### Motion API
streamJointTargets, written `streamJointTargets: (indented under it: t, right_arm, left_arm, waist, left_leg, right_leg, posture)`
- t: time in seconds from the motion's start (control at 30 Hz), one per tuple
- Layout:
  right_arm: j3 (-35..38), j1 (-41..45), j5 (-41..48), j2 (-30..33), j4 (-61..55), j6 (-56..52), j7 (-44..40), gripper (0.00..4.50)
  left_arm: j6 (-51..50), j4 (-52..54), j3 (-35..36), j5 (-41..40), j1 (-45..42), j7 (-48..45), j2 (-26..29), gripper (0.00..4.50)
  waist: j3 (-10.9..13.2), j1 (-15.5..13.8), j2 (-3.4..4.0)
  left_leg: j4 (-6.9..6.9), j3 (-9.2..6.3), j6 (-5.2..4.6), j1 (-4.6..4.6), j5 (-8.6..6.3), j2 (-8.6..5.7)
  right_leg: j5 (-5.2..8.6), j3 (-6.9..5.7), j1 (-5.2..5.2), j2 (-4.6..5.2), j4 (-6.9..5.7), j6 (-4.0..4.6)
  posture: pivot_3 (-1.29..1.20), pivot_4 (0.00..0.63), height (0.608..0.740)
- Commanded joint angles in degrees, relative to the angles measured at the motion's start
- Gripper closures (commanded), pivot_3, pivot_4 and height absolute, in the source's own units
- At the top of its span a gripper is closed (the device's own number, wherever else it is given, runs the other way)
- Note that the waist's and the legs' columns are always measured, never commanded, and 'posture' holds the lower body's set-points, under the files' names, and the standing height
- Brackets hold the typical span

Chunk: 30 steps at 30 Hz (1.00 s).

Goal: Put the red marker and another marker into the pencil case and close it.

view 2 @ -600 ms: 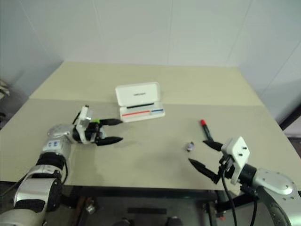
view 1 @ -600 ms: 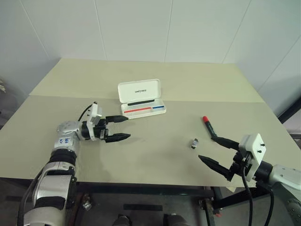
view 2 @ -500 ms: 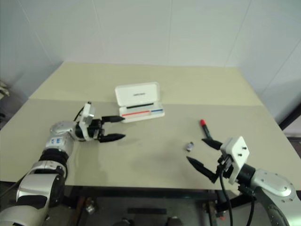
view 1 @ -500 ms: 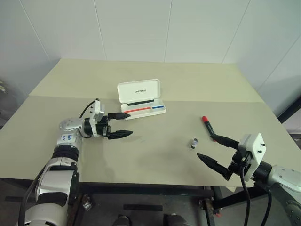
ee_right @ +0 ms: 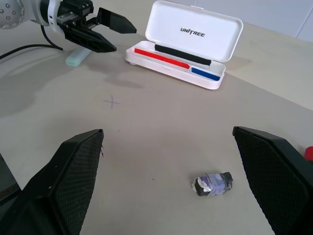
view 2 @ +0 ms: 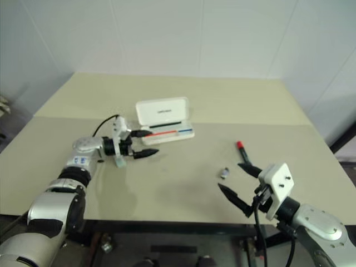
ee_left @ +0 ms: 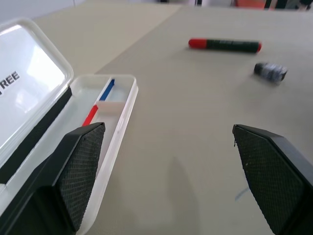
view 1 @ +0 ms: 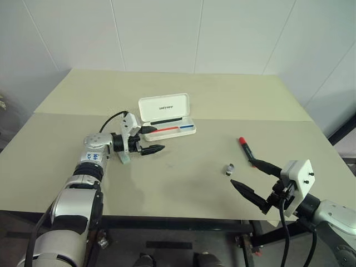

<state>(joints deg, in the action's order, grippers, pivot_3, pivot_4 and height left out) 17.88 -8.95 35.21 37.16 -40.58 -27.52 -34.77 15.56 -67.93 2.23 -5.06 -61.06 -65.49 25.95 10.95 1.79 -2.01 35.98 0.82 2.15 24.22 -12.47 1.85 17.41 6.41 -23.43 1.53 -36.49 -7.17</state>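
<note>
Head view: your pencil case (view 1: 166,117) sits lid-up and open near the middle of the table (view 1: 183,183), red and blue stripes showing in the tray. Your left gripper (view 1: 151,139) hangs just in front of the case's left end, fingers spread apart, nothing between them. The light green marker (view 1: 125,159) lies on the table right under that wrist, partly hidden by it. The red marker (view 1: 246,149) lies well off to the right of the case, red end pointing away from you. A small grey-black piece (view 1: 228,169) sits near it, a bit closer to you. Your right gripper (view 1: 255,181) hovers at the near right edge, fingers wide apart and empty, upper finger close to the red marker's black end; can't tell if it touches.

Left wrist view: your fingers (ee_left: 80,169) stand wide apart, empty. Open case on one side with one finger just beside its tray rim, red marker and grey piece farther out on bare table.

Right wrist view: your fingers (ee_right: 78,171) are wide apart, nothing held. Grey piece lies between them on the table, case open beyond, the left gripper next to the green marker.
</note>
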Motion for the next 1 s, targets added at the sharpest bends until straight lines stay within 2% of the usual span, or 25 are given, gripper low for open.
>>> streamJointTargets:
  t: [0.03,0.63,0.83,1.0]
  right_arm:
    - [-0.3,1.0,0.1,-0.6,-1.5,1.3,0.4,0.0]
    - [0.7,-1.2,-2.3,-2.3,-2.7,3.3,1.9,0.0]
    - [1.2,-2.4,-2.5,-2.4,-3.5,3.9,2.5,0.0]
    - [2.1,-3.1,-1.9,-2.0,-4.0,3.7,2.2,0.0]
  left_arm:
    - [0.4,-1.9,-1.7,3.7,-3.2,4.8,-0.1,0.02]
    - [-3.4,-9.1,-6.1,15.6,-8.5,22.2,-4.5,0.02]
    - [-5.9,-9.7,-7.5,18.3,-8.7,22.0,-5.6,0.02]
    - [-8.9,-10.0,-4.4,15.8,-9.3,19.0,-6.9,0.02]
  waist:
    - [0.0,-0.1,-0.02]
    - [0.0,-0.2,-0.05]
    - [0.0,-0.2,-0.05]
    - [0.0,-0.2,-0.06]
  left_leg:
    - [0.0,-0.01,0.0,0.0,0.0,0.0]
    - [-0.01,-0.01,0.0,0.02,0.0,-0.02]
    - [-0.01,-0.01,0.0,0.03,0.0,-0.04]
    - [0.01,-0.01,0.0,0.02,0.0,-0.04]
  right_leg:
    - [0.0,0.0,-0.01,-0.01,0.0,0.0]
    - [-0.02,0.0,0.0,-0.03,0.01,-0.04]
    - [-0.02,0.0,0.0,-0.03,0.02,-0.04]
    - [-0.02,0.0,0.02,-0.03,0.02,-0.05]
  posture:
    - [0.0,0.15,0.74]
    - [0.0,0.15,0.74]
    - [0.0,0.15,0.74]
    - [0.0,0.15,0.74]
